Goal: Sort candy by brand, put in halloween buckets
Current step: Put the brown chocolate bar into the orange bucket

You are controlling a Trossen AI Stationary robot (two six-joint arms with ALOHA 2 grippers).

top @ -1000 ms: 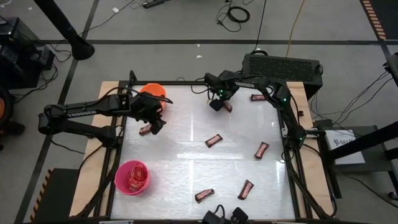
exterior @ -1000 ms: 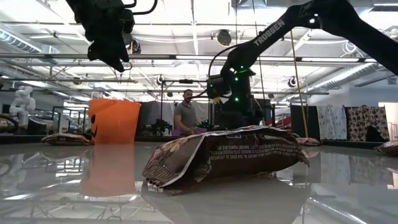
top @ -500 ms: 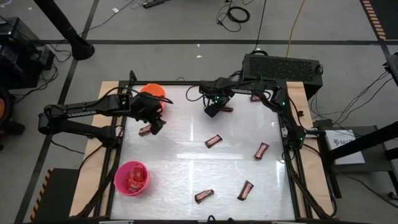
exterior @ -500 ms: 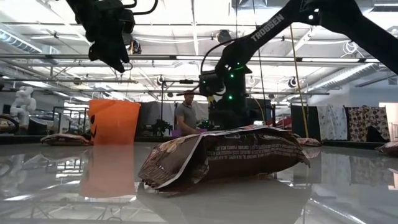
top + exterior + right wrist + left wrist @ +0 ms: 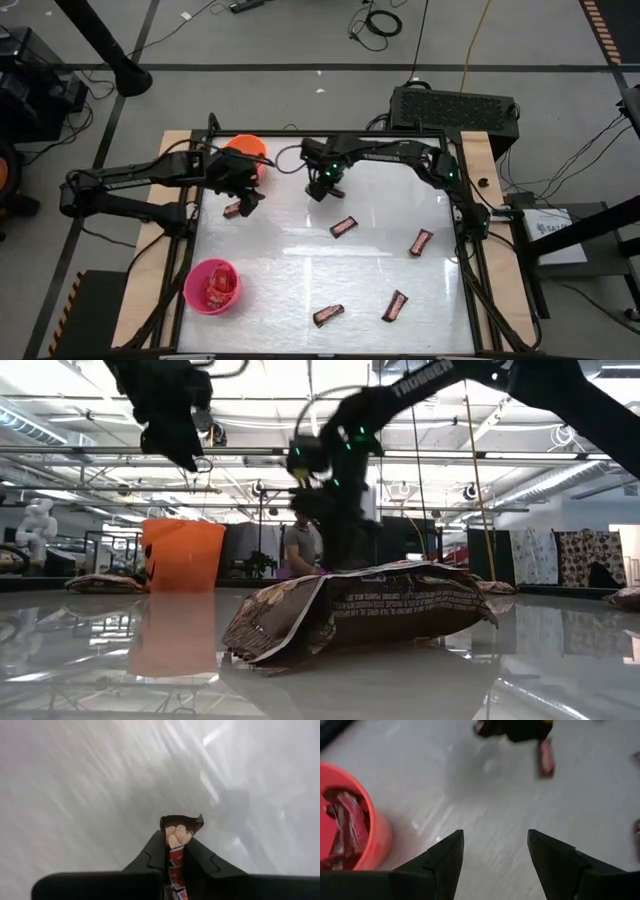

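Note:
My right gripper (image 5: 320,185) hangs over the far middle of the table, right of the orange bucket (image 5: 246,149), and is shut on a dark brown candy bar with red marks (image 5: 180,823). My left gripper (image 5: 247,197) stands open beside the orange bucket, above a candy bar (image 5: 233,209) that lies flat on the table. In the left wrist view the bucket (image 5: 380,840) holds red candy. The pink bucket (image 5: 212,286), near the left front, also holds candy. Several dark bars (image 5: 343,227) (image 5: 421,241) (image 5: 396,305) lie flat on the table. My right gripper pinches the candy bar between its two fingers (image 5: 154,854), which point down at the table. The bar's crimped wrapper end (image 5: 186,822) sticks out just past the fingertips. The rest of the bar runs back between the fingers and shows its red wrapper there. The bar is off the table.
One more bar (image 5: 328,315) lies near the front edge, right in front of the low camera (image 5: 360,610). The black table frame (image 5: 175,145) rims the white top. A person (image 5: 298,548) stands in the room far behind the table.
My right gripper has gone toward the table's left edge, nearer the orange bucket, taking along the candy bar that lay beside it near the far edge. That bar has come up off the table.

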